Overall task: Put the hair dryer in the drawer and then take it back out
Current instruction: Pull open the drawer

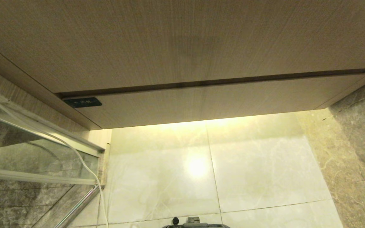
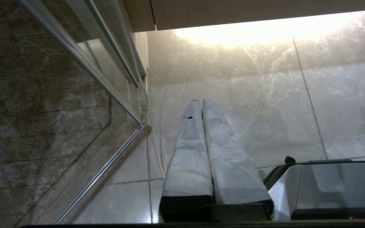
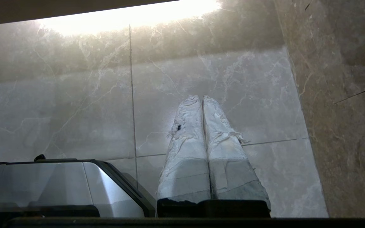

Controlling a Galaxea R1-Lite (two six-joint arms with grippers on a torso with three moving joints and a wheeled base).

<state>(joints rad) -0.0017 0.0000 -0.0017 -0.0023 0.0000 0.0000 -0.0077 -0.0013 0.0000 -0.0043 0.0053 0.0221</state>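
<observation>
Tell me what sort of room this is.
Most likely a bathroom: a wall-hung wood-grain vanity with a closed drawer, a glass shower screen in a metal frame, and polished marble floor tiles lit from under the cabinet.

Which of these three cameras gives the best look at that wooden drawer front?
The head view: the drawer spans it, shut, under a taller panel. The left wrist view catches only its bottom edge; the right wrist view, a dark sliver.

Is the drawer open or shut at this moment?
Shut. The drawer front sits flush below the taller panel, with only a thin dark gap between them.
</observation>
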